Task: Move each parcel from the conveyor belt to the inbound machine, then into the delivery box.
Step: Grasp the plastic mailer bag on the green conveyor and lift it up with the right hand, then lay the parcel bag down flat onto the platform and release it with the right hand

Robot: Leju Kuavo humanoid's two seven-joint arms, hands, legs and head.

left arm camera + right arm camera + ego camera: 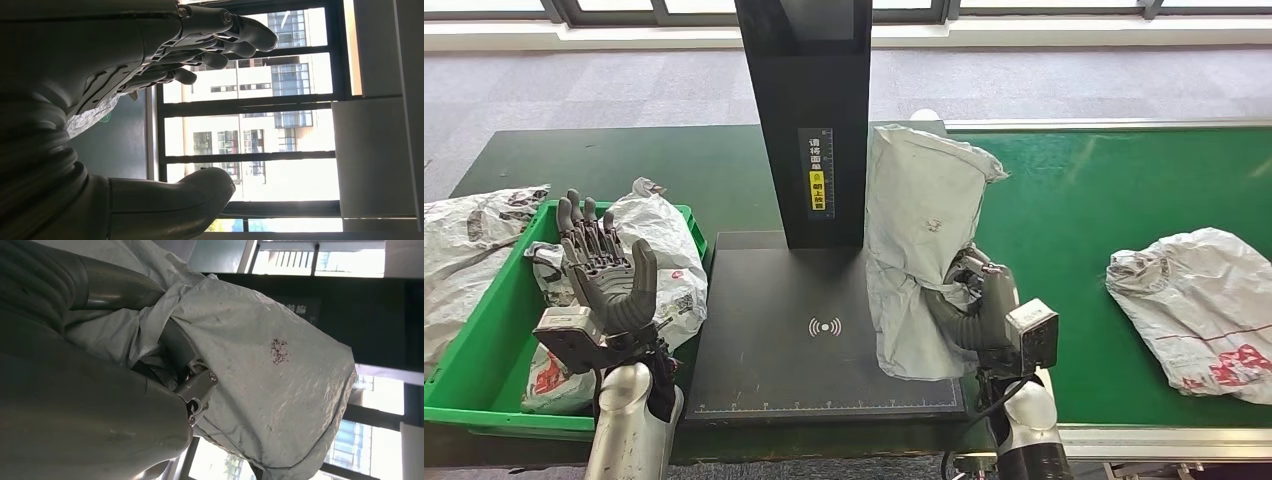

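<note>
Parcel [919, 250] gripped by right hand [979, 310] fingers [175, 342]

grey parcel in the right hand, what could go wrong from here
1. The right hand grips the grey parcel only at its lower side, with the bag standing upright, so the soft film may slip or flop over.
2. The parcel stands at the right edge of the black scan platform, close to the black post; it may snag or miss the centre mark.

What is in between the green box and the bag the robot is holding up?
In the head view, the black scanner plate lies between the green box and the held bag. The left hand hovers at the box's edge.
</note>
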